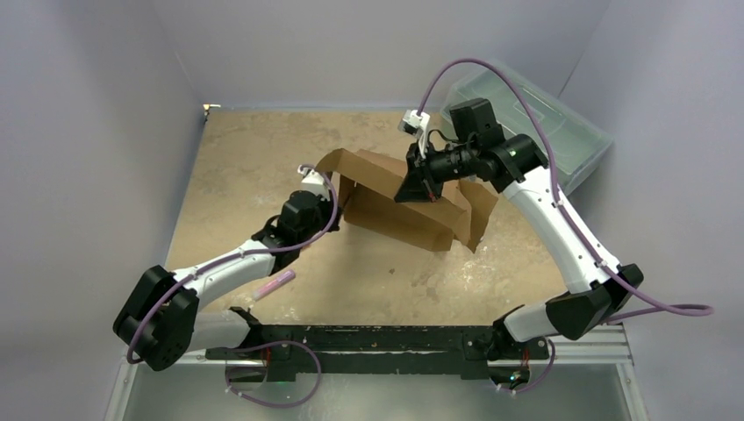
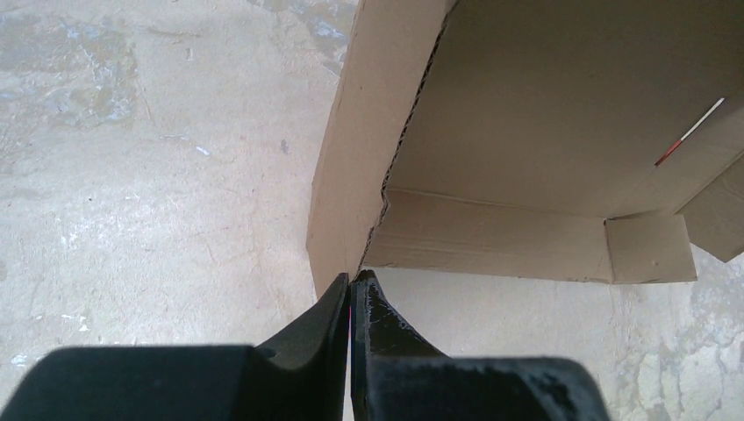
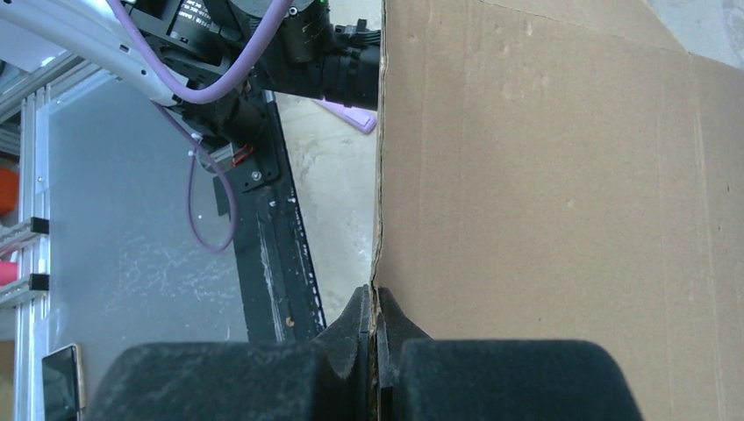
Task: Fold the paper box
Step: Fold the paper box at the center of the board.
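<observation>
The paper box (image 1: pixel 399 206) is a brown corrugated cardboard sheet, partly raised, with flaps standing up in the middle of the table. My right gripper (image 1: pixel 419 181) is shut on the edge of a raised panel (image 3: pixel 544 175), and the cardboard shows between its fingertips (image 3: pixel 375 294). My left gripper (image 1: pixel 335 200) is at the box's left flap. In the left wrist view its jaws are shut, and the tips (image 2: pixel 353 279) touch the lower corner of that upright flap (image 2: pixel 351 158) without cardboard showing between them. The box's inner floor (image 2: pixel 561 132) lies beyond.
A translucent plastic toolbox (image 1: pixel 561 123) stands at the back right against the wall. A small pink object (image 1: pixel 274 284) lies on the table near the left arm and also shows in the right wrist view (image 3: pixel 346 114). A black base rail (image 1: pixel 368 338) runs along the near edge.
</observation>
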`<state>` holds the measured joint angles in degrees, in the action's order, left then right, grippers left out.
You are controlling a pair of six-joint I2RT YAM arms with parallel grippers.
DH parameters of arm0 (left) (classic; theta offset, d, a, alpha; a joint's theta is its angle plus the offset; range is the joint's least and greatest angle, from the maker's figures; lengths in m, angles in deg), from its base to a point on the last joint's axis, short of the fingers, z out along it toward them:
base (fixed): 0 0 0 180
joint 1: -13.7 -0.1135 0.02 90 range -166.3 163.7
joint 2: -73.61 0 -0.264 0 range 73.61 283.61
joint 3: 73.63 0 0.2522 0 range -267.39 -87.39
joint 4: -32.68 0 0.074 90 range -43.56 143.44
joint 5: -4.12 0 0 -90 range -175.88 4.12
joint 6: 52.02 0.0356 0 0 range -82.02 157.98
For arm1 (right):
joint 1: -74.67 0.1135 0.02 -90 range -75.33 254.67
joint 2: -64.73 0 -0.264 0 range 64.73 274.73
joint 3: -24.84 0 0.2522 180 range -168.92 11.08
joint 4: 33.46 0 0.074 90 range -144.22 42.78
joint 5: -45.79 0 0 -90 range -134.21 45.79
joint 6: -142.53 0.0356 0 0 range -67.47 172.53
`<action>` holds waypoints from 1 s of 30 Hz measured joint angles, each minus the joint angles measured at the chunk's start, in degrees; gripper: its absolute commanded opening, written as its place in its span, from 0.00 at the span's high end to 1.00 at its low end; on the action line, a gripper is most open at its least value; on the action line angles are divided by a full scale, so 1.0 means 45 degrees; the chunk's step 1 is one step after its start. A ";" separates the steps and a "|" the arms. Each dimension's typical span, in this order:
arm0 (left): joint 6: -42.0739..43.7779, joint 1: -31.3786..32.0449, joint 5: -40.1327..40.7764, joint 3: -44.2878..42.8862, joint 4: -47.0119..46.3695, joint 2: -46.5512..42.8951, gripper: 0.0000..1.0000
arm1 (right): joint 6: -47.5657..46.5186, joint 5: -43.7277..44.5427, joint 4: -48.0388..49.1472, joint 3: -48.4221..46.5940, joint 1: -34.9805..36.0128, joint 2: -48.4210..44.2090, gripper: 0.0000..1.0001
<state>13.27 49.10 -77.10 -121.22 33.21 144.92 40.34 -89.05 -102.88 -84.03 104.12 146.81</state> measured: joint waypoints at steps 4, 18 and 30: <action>0.0112 0.0000 -0.0078 0.0185 -0.0233 0.0005 1.00 | -0.0024 -0.0097 0.0097 0.0078 0.0000 0.0005 1.00; -0.0729 -0.0010 -0.0248 0.1608 -0.0879 -0.0427 0.52 | -0.0369 -0.0243 0.0845 0.1690 0.0015 -0.0233 1.00; -0.1977 -0.0971 -0.1005 0.3021 -0.0049 -0.5702 0.19 | -0.1360 -0.0117 0.0627 0.1860 0.0024 -0.0544 1.00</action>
<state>4.37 44.73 -81.63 -107.62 32.99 119.26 34.22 -89.57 -100.06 -75.66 104.23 144.36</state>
